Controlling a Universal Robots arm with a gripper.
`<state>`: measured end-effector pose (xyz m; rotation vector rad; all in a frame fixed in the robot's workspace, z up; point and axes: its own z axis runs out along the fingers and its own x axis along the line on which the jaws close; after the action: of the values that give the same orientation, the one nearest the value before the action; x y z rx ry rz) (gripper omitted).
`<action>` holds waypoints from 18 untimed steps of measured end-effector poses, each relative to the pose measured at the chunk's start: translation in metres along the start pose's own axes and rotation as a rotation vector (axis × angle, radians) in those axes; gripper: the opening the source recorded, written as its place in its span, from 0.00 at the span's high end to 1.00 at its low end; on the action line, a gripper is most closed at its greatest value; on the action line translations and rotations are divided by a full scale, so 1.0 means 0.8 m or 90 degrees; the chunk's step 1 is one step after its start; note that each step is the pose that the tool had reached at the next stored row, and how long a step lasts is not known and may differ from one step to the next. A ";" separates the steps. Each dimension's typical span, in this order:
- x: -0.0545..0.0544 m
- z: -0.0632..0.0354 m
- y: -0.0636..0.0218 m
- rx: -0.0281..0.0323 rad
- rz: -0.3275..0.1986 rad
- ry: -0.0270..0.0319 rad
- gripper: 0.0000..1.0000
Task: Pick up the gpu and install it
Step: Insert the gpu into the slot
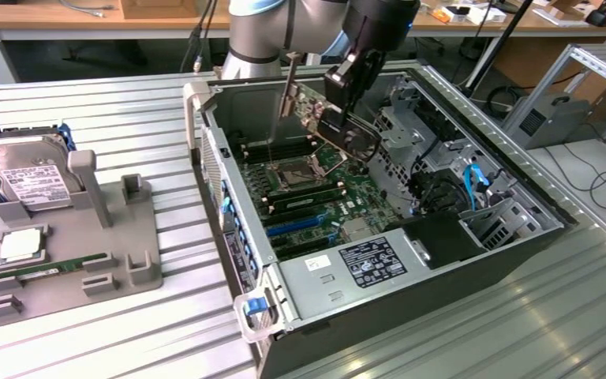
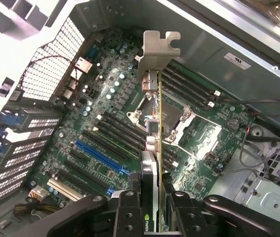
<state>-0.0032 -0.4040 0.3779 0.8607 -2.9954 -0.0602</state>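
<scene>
Here the gripper [image 2: 152, 212] pinches the gpu [image 2: 149, 173] on edge, held above the motherboard [image 2: 105, 143] inside the open computer case [image 1: 206, 126], its long axis running straight out from the fingers to the silver bracket [image 2: 158, 54].

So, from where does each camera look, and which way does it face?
Exterior view: off the arm, high up, facing down at an angle onto the open computer case; the arm and claw show, holding the gpu above the motherboard.
Wrist view: on the wrist, facing down along the claw into the case; the claw shows, clamped on the gpu, seen edge-on.
Shared: claw, gpu, motherboard, inside of the case.
</scene>
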 end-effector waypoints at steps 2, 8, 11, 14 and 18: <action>0.000 0.000 0.000 0.0001 -0.006 0.0002 0.73; 0.000 0.000 0.000 0.0004 -0.028 0.0012 0.73; 0.000 0.000 0.000 0.0006 -0.044 0.0019 0.73; 0.000 0.000 0.000 0.0008 -0.057 0.0025 0.73; 0.000 0.000 0.000 0.0009 -0.068 0.0030 0.73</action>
<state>-0.0031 -0.4040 0.3779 1.0183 -2.9435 -0.0580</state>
